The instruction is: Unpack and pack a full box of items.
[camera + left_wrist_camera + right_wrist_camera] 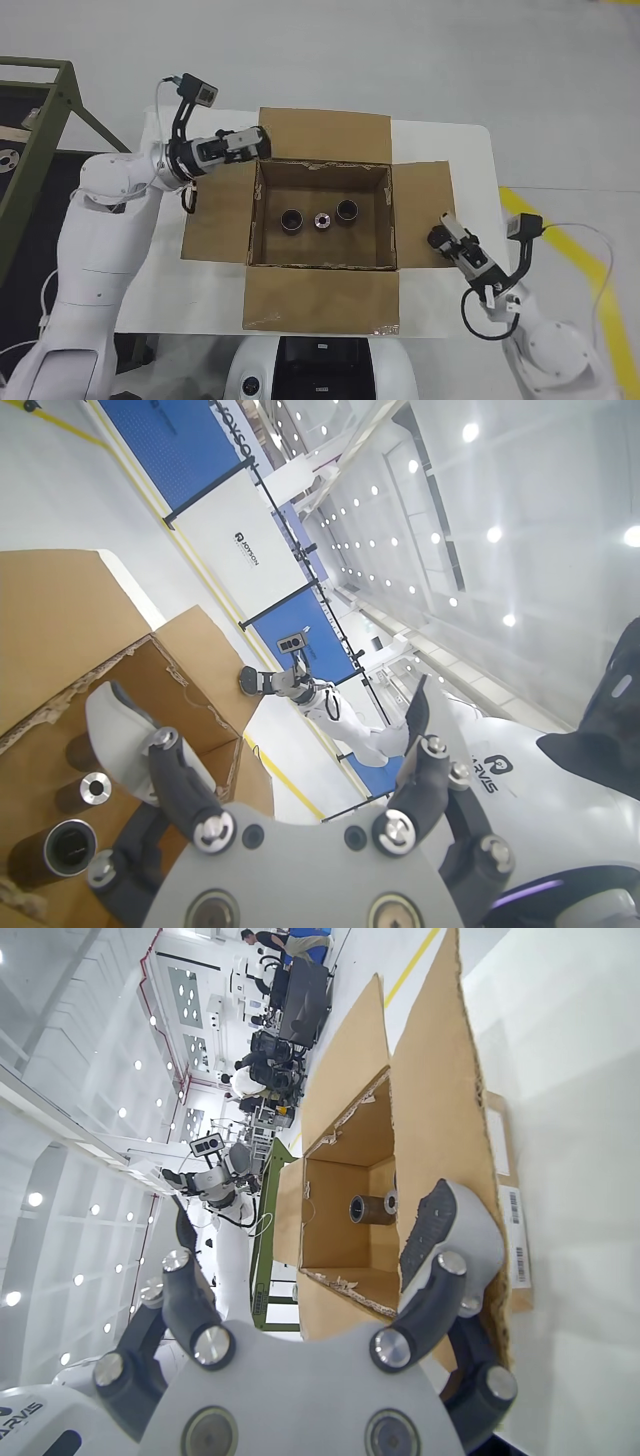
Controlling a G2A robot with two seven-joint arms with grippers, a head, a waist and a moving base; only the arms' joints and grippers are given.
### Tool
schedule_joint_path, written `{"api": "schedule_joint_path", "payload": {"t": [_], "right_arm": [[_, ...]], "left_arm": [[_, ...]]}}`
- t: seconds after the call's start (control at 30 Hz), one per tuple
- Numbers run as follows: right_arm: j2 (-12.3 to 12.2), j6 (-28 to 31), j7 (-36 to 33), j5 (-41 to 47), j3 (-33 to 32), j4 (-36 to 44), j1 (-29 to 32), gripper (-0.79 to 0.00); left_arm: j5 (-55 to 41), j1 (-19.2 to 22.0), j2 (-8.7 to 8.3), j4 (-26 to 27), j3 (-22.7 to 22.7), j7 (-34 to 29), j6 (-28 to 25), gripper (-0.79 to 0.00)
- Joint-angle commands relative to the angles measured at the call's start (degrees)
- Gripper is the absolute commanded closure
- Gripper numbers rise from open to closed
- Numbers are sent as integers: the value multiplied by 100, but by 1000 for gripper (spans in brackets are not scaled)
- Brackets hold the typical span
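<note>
The cardboard box (320,252) sits open on the white table (445,140), flaps spread flat; three metal cylinders (322,221) stand in a row on its floor; the left hand (265,143) hangs at its far left corner, fingers parted, empty; the right hand (438,232) hovers over the right flap (420,195), likewise parted and empty.

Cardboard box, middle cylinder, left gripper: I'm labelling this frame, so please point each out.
cardboard box (320,250), top view, bare floor inside it.
middle cylinder (322,221), top view, its upper end.
left gripper (264,143), top view, midway between its fingertips.
</note>
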State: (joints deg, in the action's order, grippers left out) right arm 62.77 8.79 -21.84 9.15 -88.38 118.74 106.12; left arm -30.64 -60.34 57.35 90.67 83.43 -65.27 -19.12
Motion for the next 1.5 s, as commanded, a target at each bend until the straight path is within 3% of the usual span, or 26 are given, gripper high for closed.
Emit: {"api": "schedule_joint_path", "payload": {"t": [0.0,0.23,0.5,0.67,1.03,1.47], "right_arm": [[6,-37,-19,-7,53,-69,-78,-785],[26,-145,-64,-31,209,-278,-321,-785],[46,-223,-89,-116,351,-447,-501,-785],[60,-275,-70,-165,431,-533,-595,-785],[102,-685,268,-822,736,-715,-863,-785],[161,-918,182,-938,1119,-932,-1202,-785]], "left_arm": [[-14,-79,-33,1,203,-22,34,-785],[120,-278,-159,-71,784,-248,430,-785],[357,-120,-276,-259,1134,-527,783,-785],[275,-76,-311,-471,1204,-591,840,-785],[275,-76,-311,-471,1204,-591,840,-785],[275,-76,-311,-471,1204,-591,840,-785]]}}
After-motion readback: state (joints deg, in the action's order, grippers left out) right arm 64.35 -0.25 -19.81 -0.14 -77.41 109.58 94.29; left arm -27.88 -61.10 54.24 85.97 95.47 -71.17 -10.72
